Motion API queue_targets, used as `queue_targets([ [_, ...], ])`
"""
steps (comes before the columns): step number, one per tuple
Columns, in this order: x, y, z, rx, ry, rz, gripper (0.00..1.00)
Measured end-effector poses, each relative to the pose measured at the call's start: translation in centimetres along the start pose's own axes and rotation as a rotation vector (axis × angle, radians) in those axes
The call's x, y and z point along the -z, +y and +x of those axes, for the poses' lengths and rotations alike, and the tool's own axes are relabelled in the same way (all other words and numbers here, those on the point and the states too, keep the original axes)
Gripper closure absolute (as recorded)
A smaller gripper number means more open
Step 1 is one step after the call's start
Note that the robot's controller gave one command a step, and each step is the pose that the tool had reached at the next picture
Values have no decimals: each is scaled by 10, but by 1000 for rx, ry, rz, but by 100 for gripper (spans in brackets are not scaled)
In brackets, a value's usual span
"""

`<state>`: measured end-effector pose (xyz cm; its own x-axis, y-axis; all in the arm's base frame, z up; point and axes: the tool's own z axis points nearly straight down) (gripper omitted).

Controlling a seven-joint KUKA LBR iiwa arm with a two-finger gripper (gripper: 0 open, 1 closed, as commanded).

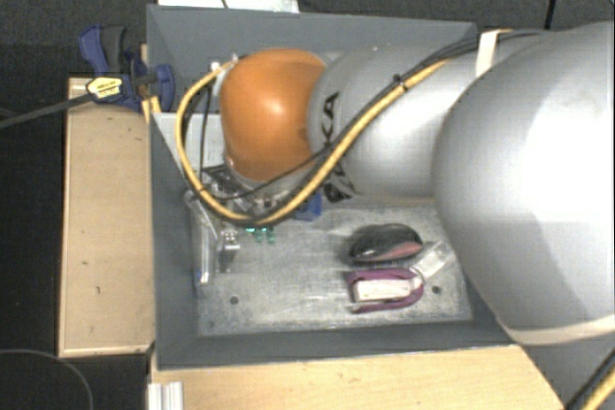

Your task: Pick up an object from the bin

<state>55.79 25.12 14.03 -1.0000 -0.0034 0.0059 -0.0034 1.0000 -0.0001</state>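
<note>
My gripper (215, 262) hangs below the orange wrist cover, low in the bin's left part near the left wall. Its two metal fingers point down at the floor and stand open, with nothing between them. A small green thing (260, 233) lies just right of the fingers, and a blue thing (307, 208) peeks out under the arm beyond it. A dark oval thing shaped like a computer mouse (384, 243) lies farther right on the floor. In front of it sits a purple and white thing (385, 288).
A clear plastic piece (437, 258) lies by the right end of the dark oval thing. The arm and its yellow cable cover the bin's back and right part. Bare grey floor shows between the gripper and the purple thing.
</note>
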Motion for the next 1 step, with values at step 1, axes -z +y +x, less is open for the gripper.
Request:
queue_targets([
  [1,77,1,21,-66,-14,-5,0],
])
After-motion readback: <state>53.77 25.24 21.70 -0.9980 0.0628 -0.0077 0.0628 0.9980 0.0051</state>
